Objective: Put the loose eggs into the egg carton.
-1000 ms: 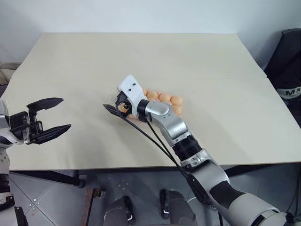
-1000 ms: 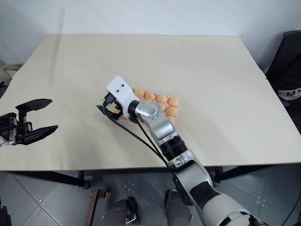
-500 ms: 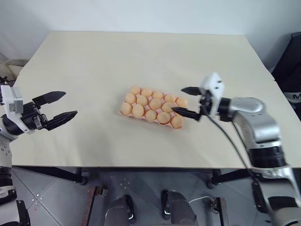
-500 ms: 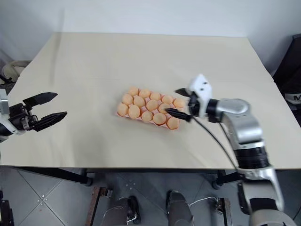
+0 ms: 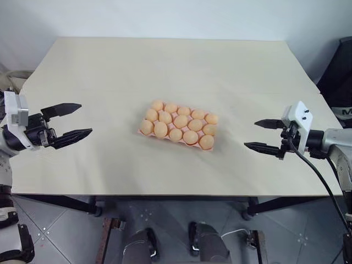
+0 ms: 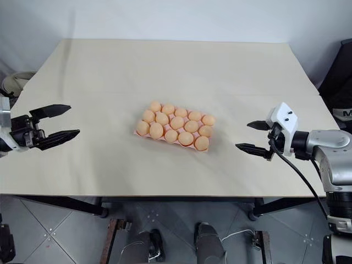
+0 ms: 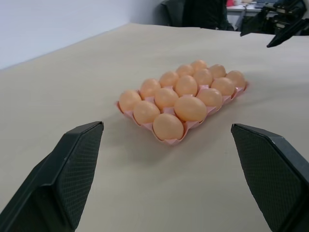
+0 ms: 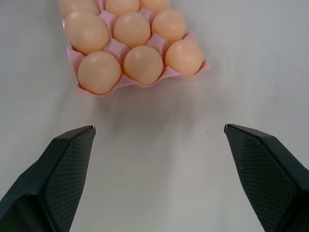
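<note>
Carton [image 5: 177, 136] sits mid-table [image 5: 165, 60], long axis skewed a little to the table's front edge. Every cup that can be made out holds an egg [image 5: 161, 129]: three rows of five. No loose egg seen on the table around the carton. Left gripper [image 5: 70, 121] hangs well left of the carton near the table's left edge, fingers apart, nothing between them. Right gripper [image 5: 265, 135] hangs right of the carton, well apart from it, fingers apart, empty too. Judgement: filling step looks complete; both arms stand clear. Next move calls for little: check that each egg sits fully down in its cup, one on the carton's left end looks slightly high, then keep the grippers clear.
</note>
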